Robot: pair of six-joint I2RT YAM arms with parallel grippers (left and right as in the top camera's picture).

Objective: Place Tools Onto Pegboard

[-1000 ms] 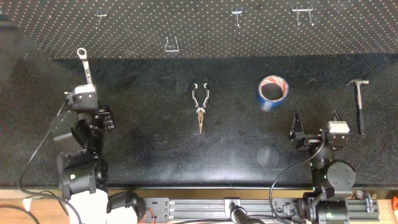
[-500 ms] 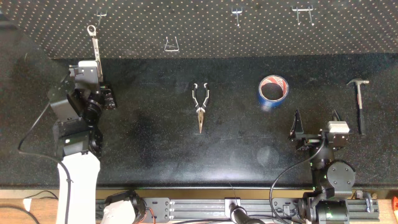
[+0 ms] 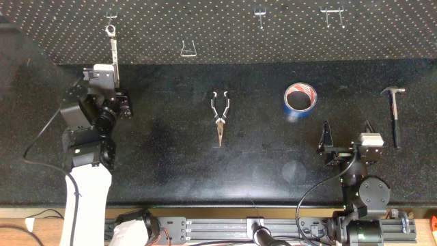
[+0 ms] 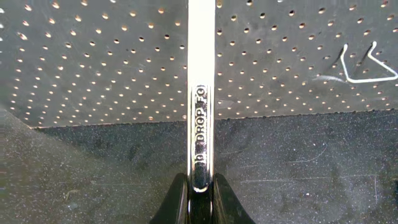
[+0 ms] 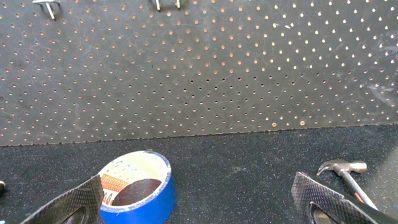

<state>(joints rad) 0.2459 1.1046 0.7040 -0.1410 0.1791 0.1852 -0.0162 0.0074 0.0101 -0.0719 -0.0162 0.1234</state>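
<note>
**Wrench** (image 3: 113, 46): chrome, long shank. Clamped at handle end between fingers (image 4: 179, 205) of left gripper (image 3: 109, 68), pinched tight on shank. Held off the surface at far left, shank pointing far, over near edge of pegboard (image 3: 218, 27). In top view, ring end close under far-left hook (image 3: 111, 15); contact w/ hook not discernible.

**Pegboard**: dark, dotted w/ small holes, along far side of work surface. Wire loop hook (image 3: 188, 49) near its lower edge, left of centre. Two more metal hooks at far right: single (image 3: 259, 14), double (image 3: 332, 15).

**Pliers** (image 3: 220, 119): flat on mat at centre, nose toward near side, handles toward pegboard.

**Tape roll** (image 3: 300, 99): blue, right of pliers, well apart from them, hole facing up.

**Hammer** (image 3: 393, 113): far right, flat, head toward pegboard, handle toward near side.

**Right gripper** (image 3: 347, 137): fingers spread wide, nothing between them. Well above mat at near right, short of tape roll and hammer.

**Surface**: black mat (image 3: 171, 157), speckled, faint scuffs and pale smudges. Metal rail (image 3: 259, 225) along near edge w/ both arm bases on it. Black cables (image 3: 311, 195) looping from arms. Strip of wood-tone bench (image 3: 20, 217) at near left.
</note>
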